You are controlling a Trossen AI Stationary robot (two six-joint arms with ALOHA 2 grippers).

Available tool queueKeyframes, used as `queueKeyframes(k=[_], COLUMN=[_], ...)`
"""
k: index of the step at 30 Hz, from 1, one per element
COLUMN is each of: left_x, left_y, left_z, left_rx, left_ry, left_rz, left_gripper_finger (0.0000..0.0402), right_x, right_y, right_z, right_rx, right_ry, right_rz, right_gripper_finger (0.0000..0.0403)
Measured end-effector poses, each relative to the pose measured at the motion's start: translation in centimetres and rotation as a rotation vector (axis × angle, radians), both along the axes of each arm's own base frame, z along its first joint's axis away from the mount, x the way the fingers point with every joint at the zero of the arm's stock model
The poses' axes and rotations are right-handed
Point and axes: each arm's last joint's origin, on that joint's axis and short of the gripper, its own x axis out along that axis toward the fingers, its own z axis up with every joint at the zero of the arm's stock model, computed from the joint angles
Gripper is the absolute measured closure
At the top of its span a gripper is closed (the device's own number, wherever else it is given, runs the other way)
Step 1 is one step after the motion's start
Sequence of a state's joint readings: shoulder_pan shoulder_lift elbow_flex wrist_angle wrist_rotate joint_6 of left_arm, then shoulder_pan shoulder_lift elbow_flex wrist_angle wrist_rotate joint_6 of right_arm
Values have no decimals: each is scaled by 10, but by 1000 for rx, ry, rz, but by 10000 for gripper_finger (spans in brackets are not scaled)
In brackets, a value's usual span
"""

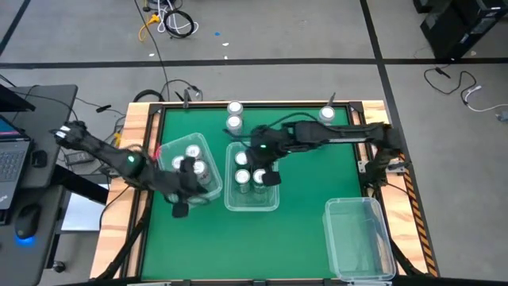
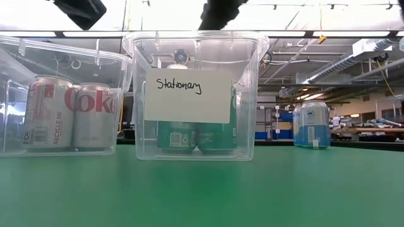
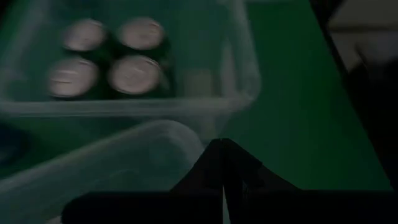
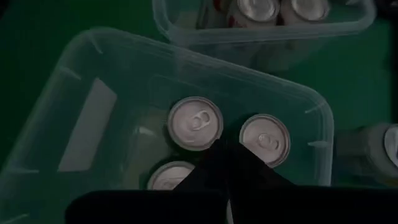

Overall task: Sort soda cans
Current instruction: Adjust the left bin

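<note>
My right gripper [image 4: 225, 149] is hanging just over the middle bin [image 1: 252, 205], center of the overhead frame, jaws clenched tight with nothing in them. Four green cans [image 3: 102, 59] sit packed together inside it, tops up. My left gripper [image 3: 222, 149] is over at the left bin [image 1: 208, 143], jaws clenched too and also empty; that bin has the silver Coke cans [image 2: 71, 113] in it.

What's left to sort: two cans [image 1: 234, 114] standing loose at the top center of the worktop [image 1: 302, 187], plus one more [image 1: 326, 114] near the top right edge, which in the low view looks like the blue can [image 2: 311, 124]. The third bin [image 1: 359, 238] at lower right looks empty, so I'd guess blue goes there.

Handling-wise, I reckon these cans are rigid enough but thin-walled, so squeeze too hard and they'll dent. Sides are smooth and probably slick, and I can't tell if they're full or empty, so weight's a guess. I'd grab around the body about mid-height, coming from above with jaws either side, since the rim gives little to pinch.

Worktop is flat green matting with a wood frame, nothing grabby. Beyond it: grey floor with taped lines and loose cables, a laptop [image 1: 9, 163] and mouse [image 1: 27, 218] at far left.
</note>
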State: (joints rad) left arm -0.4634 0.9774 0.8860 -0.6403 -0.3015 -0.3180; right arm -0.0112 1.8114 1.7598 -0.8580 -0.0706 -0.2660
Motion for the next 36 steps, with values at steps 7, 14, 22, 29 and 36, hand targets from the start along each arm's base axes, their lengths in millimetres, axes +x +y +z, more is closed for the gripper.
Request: queueKeyframes(k=[7, 14, 22, 29, 36], left_x=[27, 27, 1, -26, -51], left_y=[-26, -41, -53, -62, -75], left_z=[-31, -38, -31, -33, -5], left_rx=[4, -28, -9, 14, -76], left_ry=[207, 414, 493, 551, 466], left_rz=[15, 119, 238, 345, 362], left_gripper_finger=[402, 402, 402, 402, 402], right_x=[-43, -71, -93, -102, -106], right_y=[8, 7, 5, 4, 3], right_z=[-8, -9, -1, 4, 0], right_rx=[54, 47, 8, 8, -16], right_ry=[-134, -179, -191, -189, -142], right_rz=[-38, -80, -147, -179, -206], right_gripper_finger=[403, 403, 403, 403, 403])
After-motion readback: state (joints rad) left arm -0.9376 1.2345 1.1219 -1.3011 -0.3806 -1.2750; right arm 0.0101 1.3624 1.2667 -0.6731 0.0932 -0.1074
